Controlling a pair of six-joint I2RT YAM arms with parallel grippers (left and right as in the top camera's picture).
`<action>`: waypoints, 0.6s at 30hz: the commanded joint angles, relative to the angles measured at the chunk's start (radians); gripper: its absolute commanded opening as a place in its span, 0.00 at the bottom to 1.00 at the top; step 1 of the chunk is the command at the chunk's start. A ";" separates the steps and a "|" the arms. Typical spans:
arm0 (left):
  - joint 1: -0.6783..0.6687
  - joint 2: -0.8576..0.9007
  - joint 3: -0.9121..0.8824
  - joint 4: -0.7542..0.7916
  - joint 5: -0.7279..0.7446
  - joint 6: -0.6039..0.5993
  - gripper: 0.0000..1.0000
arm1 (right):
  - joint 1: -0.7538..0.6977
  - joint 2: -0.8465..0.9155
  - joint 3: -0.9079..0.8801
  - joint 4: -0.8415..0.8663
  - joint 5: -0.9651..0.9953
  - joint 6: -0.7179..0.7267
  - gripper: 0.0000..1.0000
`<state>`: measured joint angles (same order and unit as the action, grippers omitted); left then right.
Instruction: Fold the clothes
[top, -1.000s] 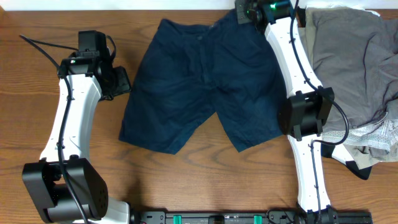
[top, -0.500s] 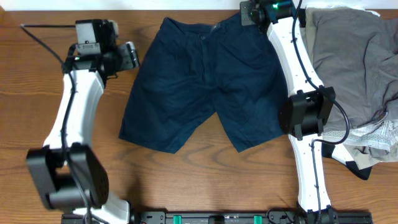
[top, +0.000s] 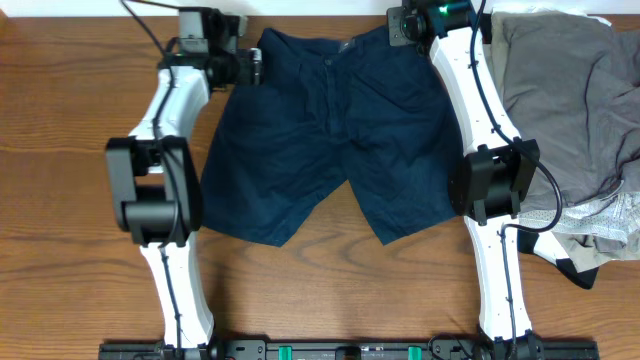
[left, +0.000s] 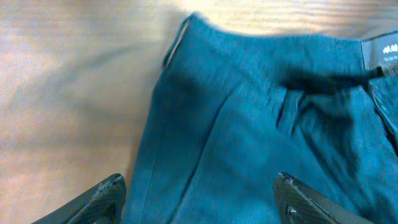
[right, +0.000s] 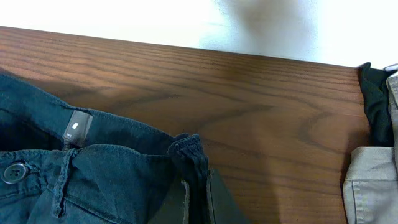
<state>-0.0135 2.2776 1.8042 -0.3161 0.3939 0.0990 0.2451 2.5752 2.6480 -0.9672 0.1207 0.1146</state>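
The dark navy shorts (top: 330, 130) lie on the wooden table with the waistband's right corner held up off it, waistband at the far edge and the two legs pointing toward me. My left gripper (top: 257, 67) hovers open at the waistband's left corner. In the left wrist view its two fingertips (left: 107, 194) stand wide apart over the navy cloth (left: 249, 124) and hold nothing. My right gripper (top: 397, 24) is at the waistband's right corner. In the right wrist view it (right: 198, 190) is shut on that bunched corner of the shorts (right: 93, 168).
More clothes are heaped at the right edge: a grey garment (top: 565, 95), a white-patterned piece (top: 605, 225) and black cloth (top: 570, 265). The right wrist view shows a beige garment (right: 370, 186) near the right gripper. The table's far edge runs just behind the waistband.
My left arm has swung from the table's left side up and right to the waistband's left corner, its jaws opening wider. The right arm and the shorts stayed put.
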 joint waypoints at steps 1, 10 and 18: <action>-0.008 0.065 0.037 0.069 0.018 0.059 0.77 | -0.015 -0.004 0.002 -0.003 -0.006 -0.008 0.01; -0.008 0.186 0.045 0.278 0.016 0.063 0.80 | -0.015 -0.004 0.002 -0.002 -0.014 -0.026 0.01; -0.008 0.215 0.047 0.371 -0.032 0.074 0.84 | -0.013 -0.004 0.001 0.010 -0.058 -0.026 0.01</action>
<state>-0.0273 2.4790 1.8217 0.0383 0.3885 0.1516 0.2451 2.5752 2.6480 -0.9638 0.0963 0.0990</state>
